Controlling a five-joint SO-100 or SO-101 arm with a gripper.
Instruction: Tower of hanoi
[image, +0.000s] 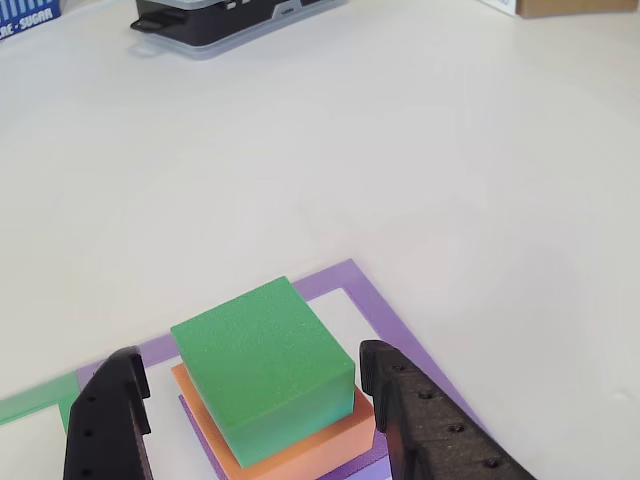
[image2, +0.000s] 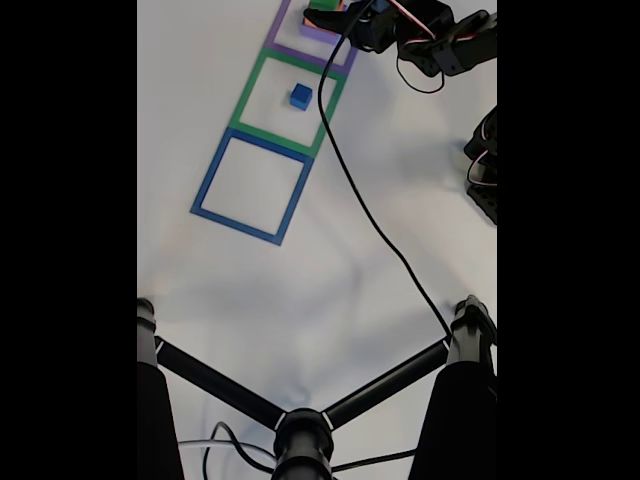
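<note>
other view: gripper spread wide astride green block, w/o contact, atop orange block.

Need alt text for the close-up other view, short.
An open gripper straddles a green block stacked on an orange block and a purple slab, inside a purple tape outline on a white table.

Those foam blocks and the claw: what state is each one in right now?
green block: stacked on the orange one, between the fingers
orange block: under green, on the purple slab
purple slab: bottom, mostly covered
blue cube: alone inside the green tape square
gripper: open, straddling the green block
</note>
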